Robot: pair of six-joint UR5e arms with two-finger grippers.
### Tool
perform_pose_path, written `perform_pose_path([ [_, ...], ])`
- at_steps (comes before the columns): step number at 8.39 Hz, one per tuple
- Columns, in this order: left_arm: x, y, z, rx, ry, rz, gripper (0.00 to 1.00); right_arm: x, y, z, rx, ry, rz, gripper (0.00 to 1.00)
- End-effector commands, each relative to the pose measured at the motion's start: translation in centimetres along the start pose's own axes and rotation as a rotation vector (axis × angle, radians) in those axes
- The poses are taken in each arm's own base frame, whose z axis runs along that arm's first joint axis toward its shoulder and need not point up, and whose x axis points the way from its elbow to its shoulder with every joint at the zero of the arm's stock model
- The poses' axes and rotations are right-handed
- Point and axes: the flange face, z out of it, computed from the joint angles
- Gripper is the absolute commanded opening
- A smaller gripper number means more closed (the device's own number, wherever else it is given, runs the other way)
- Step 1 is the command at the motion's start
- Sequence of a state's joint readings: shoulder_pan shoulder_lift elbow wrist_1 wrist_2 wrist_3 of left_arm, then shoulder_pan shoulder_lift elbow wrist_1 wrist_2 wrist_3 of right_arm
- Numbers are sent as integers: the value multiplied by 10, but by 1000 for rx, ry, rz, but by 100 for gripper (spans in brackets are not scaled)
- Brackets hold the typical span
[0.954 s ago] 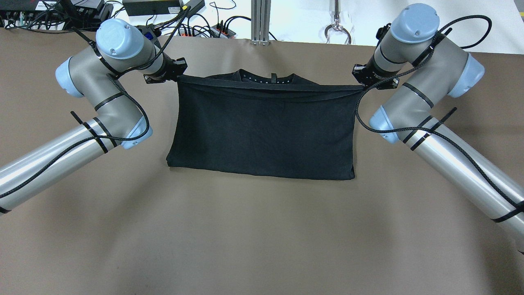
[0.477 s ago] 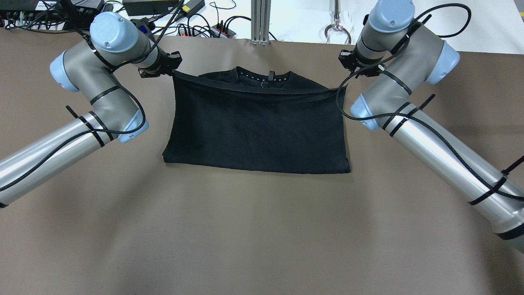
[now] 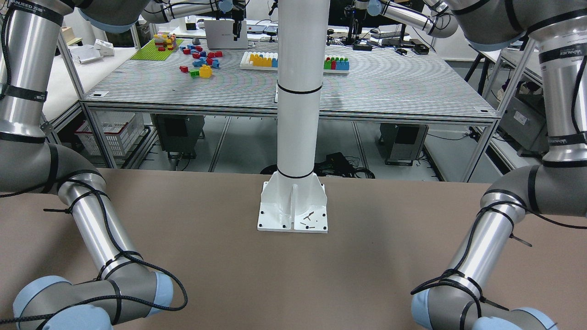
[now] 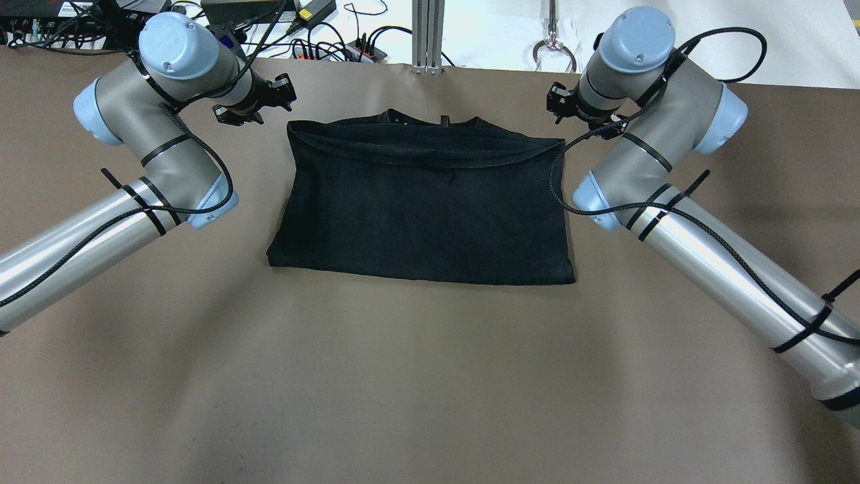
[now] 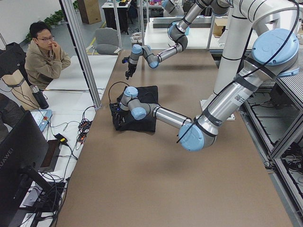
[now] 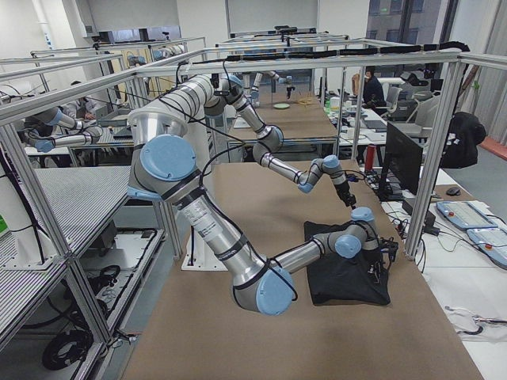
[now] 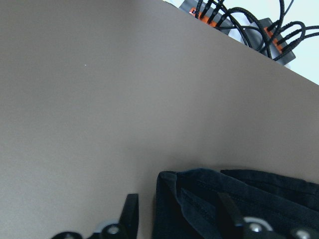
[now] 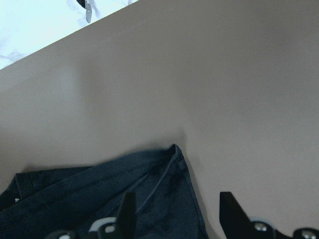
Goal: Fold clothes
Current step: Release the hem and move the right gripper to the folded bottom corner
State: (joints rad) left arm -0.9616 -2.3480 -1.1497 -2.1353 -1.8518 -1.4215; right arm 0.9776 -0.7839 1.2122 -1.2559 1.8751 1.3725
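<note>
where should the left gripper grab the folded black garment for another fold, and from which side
Probably the far-left corner of the garment. It lies flat on the table, so only edges offer a pinch, and the stacked hemmed layers meet at that corner. Come down from above and the outer left; the left gripper hangs open close by it.

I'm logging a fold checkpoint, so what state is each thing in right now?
garment: folded over, lying flat on the table, with the collar peeking out at the far edge.
left gripper: open, at one far corner of the garment, gripping nothing.
right gripper: open, at the other far corner, gripping nothing.
</note>
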Motion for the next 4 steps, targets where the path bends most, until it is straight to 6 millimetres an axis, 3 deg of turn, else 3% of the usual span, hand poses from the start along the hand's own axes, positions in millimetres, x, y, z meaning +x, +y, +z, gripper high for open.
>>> perform_pose_path([
  [1,1,-6,-7,6,11,-20,75,54,108,-17,-80,-78,-45,69],
  [2,0,-6,-7,9,11,-18,75,82,140,-14,-110,-75,-18,72],
  [4,1,-8,-10,15,15,-20,75,93,179,-2,-151,-82,29,72],
])
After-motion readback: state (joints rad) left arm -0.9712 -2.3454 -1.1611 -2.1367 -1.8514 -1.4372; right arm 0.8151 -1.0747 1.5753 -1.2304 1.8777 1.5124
